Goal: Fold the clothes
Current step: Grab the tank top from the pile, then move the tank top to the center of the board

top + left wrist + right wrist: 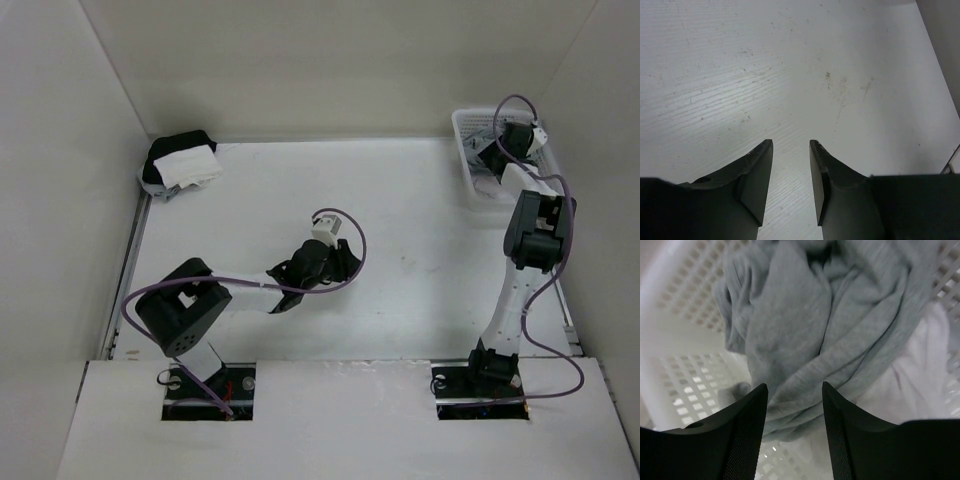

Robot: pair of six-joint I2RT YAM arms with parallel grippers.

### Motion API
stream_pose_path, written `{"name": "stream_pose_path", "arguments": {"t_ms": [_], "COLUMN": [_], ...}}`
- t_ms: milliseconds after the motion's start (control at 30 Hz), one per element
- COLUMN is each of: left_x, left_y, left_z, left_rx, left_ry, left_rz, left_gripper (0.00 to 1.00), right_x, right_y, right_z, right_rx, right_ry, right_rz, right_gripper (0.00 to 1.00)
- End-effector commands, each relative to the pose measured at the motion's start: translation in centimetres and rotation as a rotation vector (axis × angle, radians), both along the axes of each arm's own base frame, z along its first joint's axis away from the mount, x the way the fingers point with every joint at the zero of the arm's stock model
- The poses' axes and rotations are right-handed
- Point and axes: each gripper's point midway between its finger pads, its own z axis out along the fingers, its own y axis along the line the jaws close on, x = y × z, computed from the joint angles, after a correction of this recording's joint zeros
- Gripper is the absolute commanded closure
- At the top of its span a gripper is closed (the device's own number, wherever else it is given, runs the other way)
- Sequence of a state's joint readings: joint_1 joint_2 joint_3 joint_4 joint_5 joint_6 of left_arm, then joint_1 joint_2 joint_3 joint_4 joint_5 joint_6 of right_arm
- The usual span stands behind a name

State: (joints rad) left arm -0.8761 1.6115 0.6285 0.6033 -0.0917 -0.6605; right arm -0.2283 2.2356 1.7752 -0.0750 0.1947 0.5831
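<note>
reaching to the far right corner, the right arm [522, 262] stands stretched out from its near base, its wrist dipped into a white perforated plastic basket [466, 160]. the right gripper [793, 388] hangs just over the heap inside, its two black fingers [747, 430] spread apart with nothing pinched between them; whether the tips touch cloth i cannot tell. the heather-grey sleeveless knit tank top [805, 325] lies crumpled in that basket, bunched in deep folds, on top of a pale pinkish-white garment [920, 375] that shows at its near side.

the left arm [215, 300] bends low from its near-left base, elbow raised, forearm running right toward the middle of the table. the left gripper [791, 143] hovers over bare tabletop, fingers [757, 175] parted and holding nothing.

the flat white table [420, 230] is scuffed and faintly speckled. a black-and-white cloth bundle [183, 164] sits in its far left corner. plain white walls [300, 60] close in the left, far and right sides.
</note>
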Motion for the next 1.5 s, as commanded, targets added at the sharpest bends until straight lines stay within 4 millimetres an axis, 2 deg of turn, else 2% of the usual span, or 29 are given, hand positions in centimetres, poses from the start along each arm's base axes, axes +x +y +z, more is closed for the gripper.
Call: {"name": "stream_pose_path", "arguments": {"t_ms": [0,100,167,267,333,367,500,533,567,600,633,667,733,800,833,867,900,967,1000,1100,1133,1167,1233,1267,1300,1333,1367,1433,1467], "left_x": [0.5,0.8,0.9,1.0,1.1,1.1,1.0,0.9,0.9,0.9,0.8,0.8,1.0,1.4,1.8,2.1,2.5,3.4,3.8,5.1,5.5,5.7,6.3,6.7,6.8,7.1,7.1,7.4,7.5], "left_y": [-0.9,-0.7,-0.6,-0.6,-0.7,-0.7,-0.9,-0.9,-1.0,-1.0,-1.1,-1.0,-0.8,0.0,0.6,1.1,1.7,3.6,4.5,7.6,8.7,9.9,11.4,13.0,13.3,14.7,14.8,16.1,16.7], "left_z": [1.4,1.1,1.1,0.9,0.7,0.6,0.6,0.7,0.7,0.7,0.8,0.8,1.0,1.5,1.7,1.8,1.9,2.3,2.5,2.8,3.0,3.1,3.3,3.4,3.5,3.7,3.7,3.9,3.9], "left_rx": [-0.056,-0.058,-0.059,-0.057,-0.053,-0.054,-0.055,-0.057,-0.057,-0.059,-0.063,-0.07,-0.076,-0.085,-0.089,-0.092,-0.096,-0.112,-0.118,-0.139,-0.152,-0.167,-0.181,-0.192,-0.196,-0.212,-0.213,-0.226,-0.23], "left_ry": [-0.032,-0.024,-0.023,-0.021,-0.018,-0.015,-0.013,-0.014,-0.014,-0.014,-0.011,-0.008,-0.009,-0.018,-0.021,-0.024,-0.023,-0.024,-0.024,-0.021,-0.02,-0.016,-0.017,-0.016,-0.016,-0.018,-0.017,-0.021,-0.02], "left_rz": [-0.028,-0.021,-0.016,-0.014,-0.014,-0.016,-0.022,-0.023,-0.025,-0.024,-0.026,-0.023,-0.018,0.008,0.026,0.041,0.066,0.128,0.154,0.251,0.284,0.316,0.358,0.399,0.408,0.443,0.445,0.478,0.493], "left_gripper": [0.66,0.66,0.66,0.66,0.66,0.66,0.66,0.66,0.66,0.66,0.66,0.66,0.66,0.66,0.66,0.66,0.66,0.66,0.66,0.66,0.66,0.65,0.65,0.65,0.65,0.65,0.65,0.65,0.65], "right_x": [2.0,2.4,2.9,3.3,3.2,3.1,1.3,0.5,-1.0,-1.7,-5.3,-8.5,-10.3,-15.4,-18.9,-19.6,-22.7,-25.4,-27.5,-31.6,-32.5,-34.7,-36.7,-37.1,-36.8,-35.4,-35.1,-30.9,-29.8], "right_y": [2.4,2.5,2.6,3.0,3.4,3.4,3.4,3.5,3.8,4.0,5.1,6.8,7.7,10.7,13.0,13.4,15.6,17.8,19.8,23.6,24.1,25.4,26.4,27.7,28.2,29.8,30.1,32.9,33.7], "right_z": [2.1,1.3,1.0,0.6,2.3,3.0,10.6,13.1,16.9,18.6,25.3,30.0,32.5,38.6,42.7,43.5,47.1,50.0,51.8,54.4,54.9,56.0,56.8,56.0,55.3,52.5,51.9,45.1,43.2], "right_rx": [0.129,0.19,0.212,0.241,0.232,0.224,0.164,0.148,0.124,0.112,0.064,0.031,0.013,-0.024,-0.037,-0.042,-0.059,-0.071,-0.068,-0.047,-0.054,-0.059,-0.047,-0.017,-0.006,0.014,0.019,0.066,0.086], "right_ry": [-0.099,-0.112,-0.125,-0.137,-0.201,-0.223,-0.406,-0.46,-0.539,-0.574,-0.694,-0.777,-0.822,-0.94,-1.022,-1.038,-1.104,-1.148,-1.175,-1.242,-1.259,-1.299,-1.325,-1.303,-1.287,-1.22,-1.207,-1.055,-1.014], "right_rz": [0.036,0.012,0.013,0.028,0.044,0.046,0.06,0.063,0.073,0.078,0.104,0.136,0.153,0.216,0.27,0.282,0.336,0.399,0.459,0.579,0.596,0.63,0.66,0.692,0.704,0.734,0.738,0.763,0.768], "right_gripper": [0.47,0.47,0.51,0.77,0.97,0.98,1.0,1.0,1.0,1.0,1.0,1.0,1.0,1.0,1.0,1.0,1.0,1.0,1.0,1.0,1.0,1.0,0.99,0.98,0.98,0.98,0.98,0.97,0.97]}}
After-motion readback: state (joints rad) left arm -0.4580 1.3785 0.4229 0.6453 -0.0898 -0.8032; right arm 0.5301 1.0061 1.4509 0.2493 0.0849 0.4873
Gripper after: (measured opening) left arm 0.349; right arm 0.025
